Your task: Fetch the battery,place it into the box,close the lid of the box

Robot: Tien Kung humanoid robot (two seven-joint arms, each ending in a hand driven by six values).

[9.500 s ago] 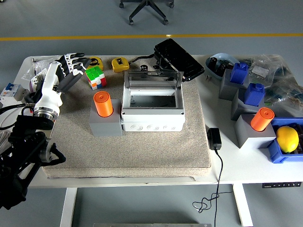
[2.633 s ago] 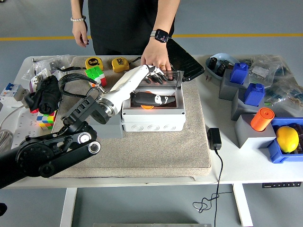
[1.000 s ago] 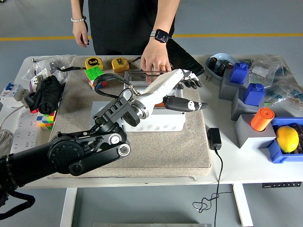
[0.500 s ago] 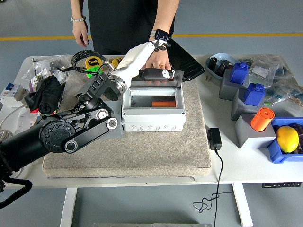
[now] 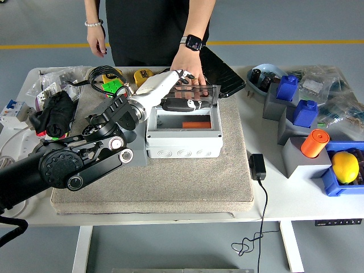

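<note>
The white box stands mid-table on the grey mat with its clear lid upright at the back. An orange battery lies inside the box. My left hand reaches in from the left, fingers stretched out flat against the front of the lid, just above the opening, holding nothing. From the far side, a person's hand with a watch rests on the lid's top edge. The right arm is out of view.
My black left arm covers the mat's left side and the grey block beside the box. Behind are a yellow tape measure and a black case. A black adapter, an orange cylinder and blue bins sit right.
My left hand swung back from the box's right side to the lid's top edge, then dropped to the lid's front face. The battery stays inside; the person's hand stays on the lid.
</note>
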